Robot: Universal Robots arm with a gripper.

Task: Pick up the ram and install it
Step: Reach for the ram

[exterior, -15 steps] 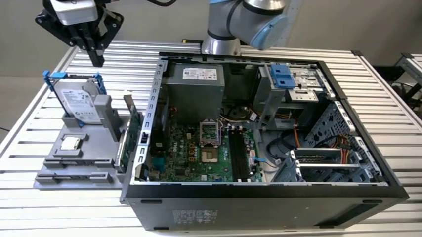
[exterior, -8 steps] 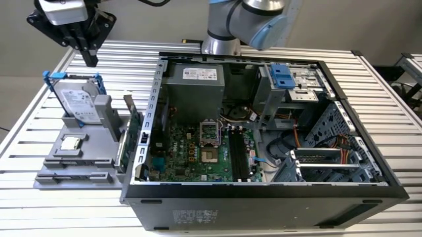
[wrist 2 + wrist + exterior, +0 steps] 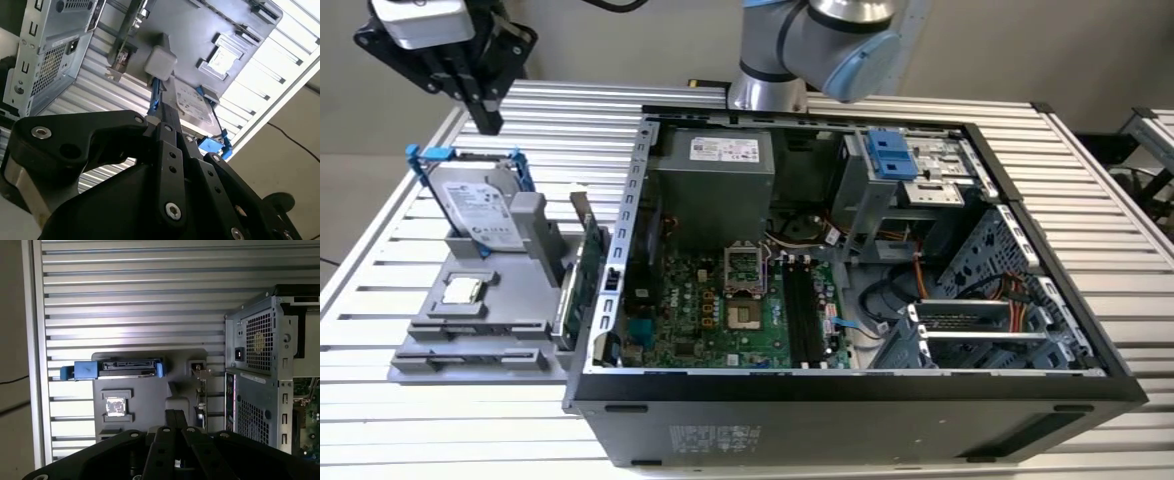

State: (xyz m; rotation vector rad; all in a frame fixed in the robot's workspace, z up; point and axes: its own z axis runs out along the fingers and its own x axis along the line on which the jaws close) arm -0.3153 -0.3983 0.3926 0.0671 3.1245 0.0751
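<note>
While the arm is held high over the slatted table [image 3: 380, 190], the gripper [image 3: 488, 122] is pointed downward, fingers pressed together on nothing. One ram [image 3: 564, 303] is stood edgewise on the grey holder [image 3: 454, 357], along with one hard drive [image 3: 478, 205].

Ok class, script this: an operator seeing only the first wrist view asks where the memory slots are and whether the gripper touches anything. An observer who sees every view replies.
Operator: Where are the slots?
Observer: In the exterior view, long black slots lie on the motherboard, on the exterior view's right of the processor socket.
Operator: Is the gripper touching anything?
Observer: No, the gripper hangs in the air beyond the hard drive, touching nothing.
</note>
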